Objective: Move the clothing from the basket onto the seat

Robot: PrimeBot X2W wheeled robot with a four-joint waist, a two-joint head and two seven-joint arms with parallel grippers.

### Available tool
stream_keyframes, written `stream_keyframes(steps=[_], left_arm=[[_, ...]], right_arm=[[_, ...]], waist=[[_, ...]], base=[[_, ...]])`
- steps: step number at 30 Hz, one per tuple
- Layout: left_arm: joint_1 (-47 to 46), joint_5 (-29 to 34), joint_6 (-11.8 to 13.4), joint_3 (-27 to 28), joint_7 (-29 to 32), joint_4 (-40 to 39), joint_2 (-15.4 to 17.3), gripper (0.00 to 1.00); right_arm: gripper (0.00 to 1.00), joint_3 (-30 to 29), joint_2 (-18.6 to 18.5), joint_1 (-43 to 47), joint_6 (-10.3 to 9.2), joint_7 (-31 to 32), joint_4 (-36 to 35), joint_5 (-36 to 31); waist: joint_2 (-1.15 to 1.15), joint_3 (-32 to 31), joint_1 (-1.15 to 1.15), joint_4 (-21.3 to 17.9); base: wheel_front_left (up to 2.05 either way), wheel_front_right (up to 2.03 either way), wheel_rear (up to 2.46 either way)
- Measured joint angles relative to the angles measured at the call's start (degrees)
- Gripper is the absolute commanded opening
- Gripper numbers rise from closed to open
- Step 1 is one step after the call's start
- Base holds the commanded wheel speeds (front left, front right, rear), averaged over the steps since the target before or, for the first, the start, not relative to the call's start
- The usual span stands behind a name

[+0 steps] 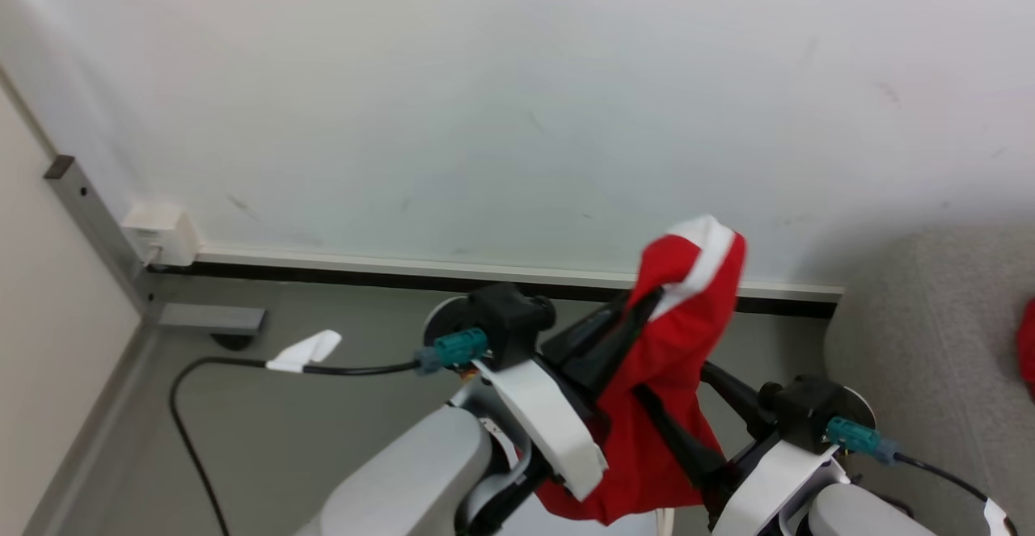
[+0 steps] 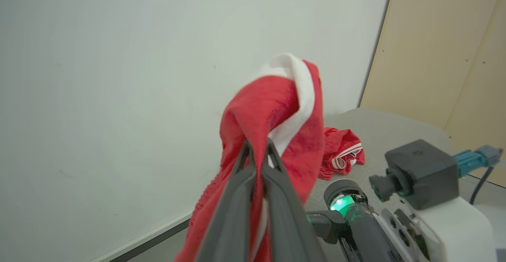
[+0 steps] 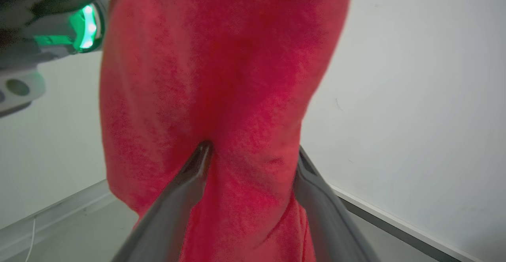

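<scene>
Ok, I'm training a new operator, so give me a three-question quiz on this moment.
1. True or false: the left gripper is shut on a red garment.
2. Where does the second red garment lie? A) on the grey sofa B) on the floor C) in the basket
3. Fill in: the held garment's trim is ____.
Key: 1 true; 2 A; 3 white.

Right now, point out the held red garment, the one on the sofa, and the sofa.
held red garment (image 1: 687,342), head view, red middle
garment on the sofa (image 2: 342,153), left wrist view, crumpled middle
sofa (image 1: 930,358), head view, bare grey cushion
</scene>
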Motion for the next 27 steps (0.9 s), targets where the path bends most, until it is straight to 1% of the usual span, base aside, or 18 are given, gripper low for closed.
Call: stream_keyframes(steps=[4,11,12,13,14,15,16,21,27], left_arm=[[-0.06,-0.01,-0.68,-2.27,0.46,-0.05,-0.91,0.00],[-0.10,-0.79,-1.26,-4.27,0.46,0.40,-1.72,0.00],[-0.15,-0.96,-1.33,-4.28,0.45,0.56,-1.70,0.00],[-0.22,-1.16,-1.37,-4.27,0.41,0.70,-1.70,0.00],[-0.31,-1.18,-1.37,-4.28,0.37,0.82,-1.70,0.00],[-0.43,-1.19,-1.38,-4.26,0.16,0.94,-1.70,0.00],[-0.54,-1.24,-1.38,-4.25,0.02,1.05,-1.67,0.00],[-0.89,-1.48,-1.12,-3.96,-0.22,1.49,-1.41,0.00],[-0.87,-1.60,-0.35,-3.27,-0.85,2.38,-0.52,0.00]], right_arm=[[1.00,1.89,-1.33,-1.84,0.00,0.00,0.21,2.48],[1.00,6.94,-1.35,-3.77,0.00,0.00,1.14,6.60],[0.95,7.77,-1.35,-4.00,0.00,0.00,1.37,7.16],[0.53,8.34,-1.33,-4.21,0.00,0.00,1.63,7.81],[0.37,8.99,-1.35,-4.52,0.00,0.00,1.90,8.38],[0.05,9.57,-1.36,-4.74,0.00,0.00,2.27,8.83],[0.00,9.95,-1.33,-4.78,0.00,0.00,2.54,9.17],[0.00,9.73,-1.21,-5.78,0.00,0.00,2.65,9.82],[0.00,6.59,-1.57,-5.58,0.00,0.01,2.08,9.12]], waist=[[0.00,-0.24,0.00,2.22],[0.00,-0.52,0.00,5.53],[0.00,-0.54,0.00,5.86],[0.00,-0.55,0.00,6.13],[0.00,-0.53,0.00,6.34],[0.00,-0.51,0.00,6.50],[0.00,-0.47,0.00,6.61],[0.00,-0.22,0.00,6.52],[0.00,-0.06,0.00,5.58]], base=[[0.00,0.00,0.00],[0.00,0.00,0.00],[0.00,0.00,0.00],[0.00,0.00,0.00],[0.00,0.00,0.00],[0.00,0.00,0.00],[0.00,0.00,0.00],[0.00,0.00,0.00],[0.00,0.00,0.00]])
